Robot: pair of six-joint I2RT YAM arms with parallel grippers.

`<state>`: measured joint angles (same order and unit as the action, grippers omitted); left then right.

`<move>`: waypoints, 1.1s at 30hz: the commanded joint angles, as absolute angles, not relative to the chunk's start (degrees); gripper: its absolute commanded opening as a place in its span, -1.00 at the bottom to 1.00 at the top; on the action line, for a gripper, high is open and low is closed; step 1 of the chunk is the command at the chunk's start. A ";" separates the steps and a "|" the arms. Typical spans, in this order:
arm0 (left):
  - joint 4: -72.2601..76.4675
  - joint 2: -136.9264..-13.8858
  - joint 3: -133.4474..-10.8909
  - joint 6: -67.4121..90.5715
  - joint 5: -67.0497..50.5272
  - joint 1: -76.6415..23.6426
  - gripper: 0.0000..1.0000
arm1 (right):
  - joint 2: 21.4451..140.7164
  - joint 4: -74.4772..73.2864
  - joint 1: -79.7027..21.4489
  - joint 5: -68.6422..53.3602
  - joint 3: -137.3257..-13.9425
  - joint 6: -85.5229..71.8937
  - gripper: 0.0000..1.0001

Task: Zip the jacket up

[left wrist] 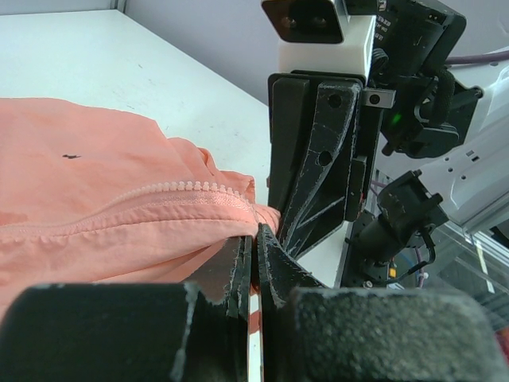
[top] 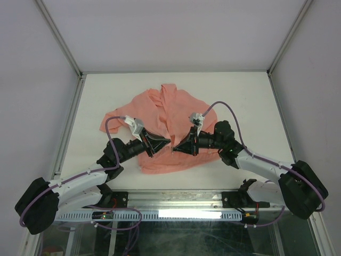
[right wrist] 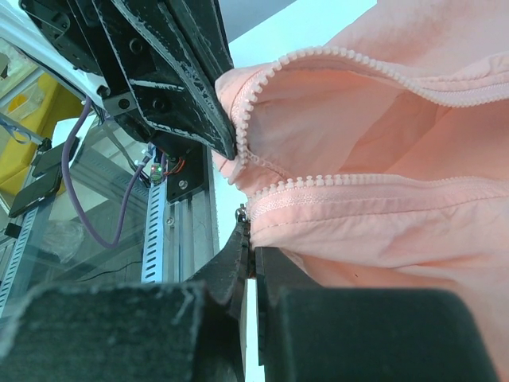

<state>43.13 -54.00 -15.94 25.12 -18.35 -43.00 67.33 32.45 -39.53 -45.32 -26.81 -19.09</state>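
— The arms, what are they like?
— White links on the left arm (top: 80,178) and right arm (top: 261,164), black joints, a purple cable (top: 226,106) looping along each.
— And further out?
— Black, tapered fingers (left wrist: 318,159), scuffed pale at the edges, with screws (left wrist: 335,100). A green light (left wrist: 395,119), perhaps an indicator.

Bright, even, diffuse overhead light in all three views. The plain white counter (top: 240,101) is evenly lit, with faint soft shadows beneath the white robot arms (top: 80,181). In the wrist views, the black left pincer (left wrist: 253,239) and right pincer (right wrist: 248,243) blur at the bottom edge; the salmon-pink wrinkled fabric jacket (left wrist: 95,207) is sharp, zipper teeth crisp.
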 commanded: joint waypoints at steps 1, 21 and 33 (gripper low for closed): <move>46.74 -54.03 -15.88 23.55 -20.33 -42.62 -1.00 | 65.39 35.02 -39.73 -46.18 -28.90 -18.62 -1.00; 47.51 -55.00 -15.78 23.51 -21.14 -42.59 -1.00 | 66.17 36.91 -39.73 -46.70 -29.30 -21.62 -1.00; 47.63 -55.02 -15.67 23.11 -20.92 -42.61 -1.00 | 66.64 37.27 -39.78 -47.16 -29.56 -23.22 -1.00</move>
<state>43.35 -55.11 -15.92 24.60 -19.84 -43.00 66.81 33.41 -39.53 -45.89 -26.81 -21.93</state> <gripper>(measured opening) 0.019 0.019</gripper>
